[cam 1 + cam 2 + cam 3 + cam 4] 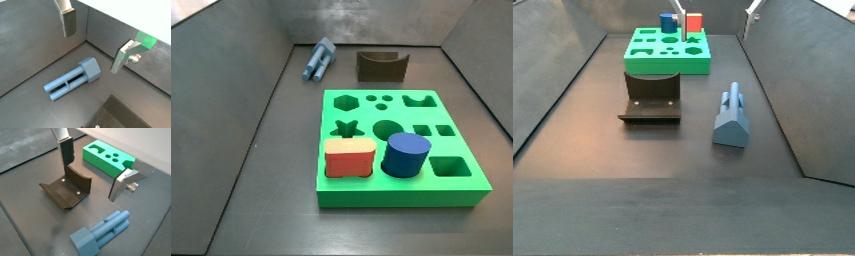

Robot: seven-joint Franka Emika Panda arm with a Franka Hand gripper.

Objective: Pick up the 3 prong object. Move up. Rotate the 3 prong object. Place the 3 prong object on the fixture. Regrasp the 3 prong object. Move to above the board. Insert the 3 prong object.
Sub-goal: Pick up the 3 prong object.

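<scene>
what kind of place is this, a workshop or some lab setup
Most likely a lab test cell for robot assembly: a dark-walled enclosure holding only practice pieces, namely a green board with shaped holes, a fixture and a 3 prong object. The gripper hangs open above them.

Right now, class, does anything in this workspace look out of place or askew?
Nothing stands out. The 3 prong object lies flat on the floor beside the fixture, the board sits square, and the open gripper hangs above, empty.
</scene>
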